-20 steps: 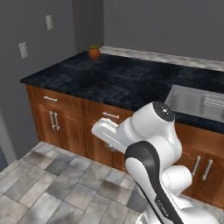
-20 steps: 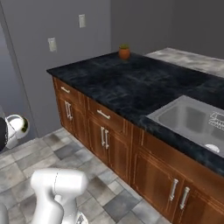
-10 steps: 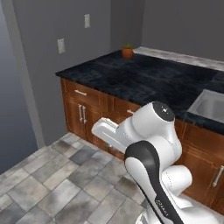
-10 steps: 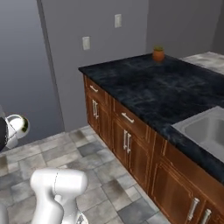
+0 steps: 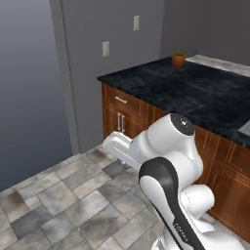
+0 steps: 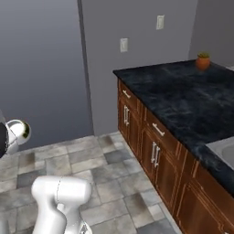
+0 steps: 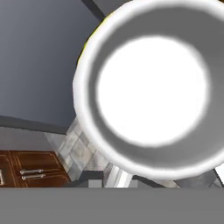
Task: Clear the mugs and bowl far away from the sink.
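While clamped on the white mug [image 7: 151, 87], claw [image 7: 109, 177] shut, mug's mouth and long axis toward hand camera.

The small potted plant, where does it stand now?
The potted plant stands at the far back of the dark counter, near the wall.

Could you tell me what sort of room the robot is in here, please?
It looks like a home kitchen: a dark stone counter runs over wooden cabinets with metal handles, a grey sink is set into it at the right edge, and a small potted plant stands at its far end.
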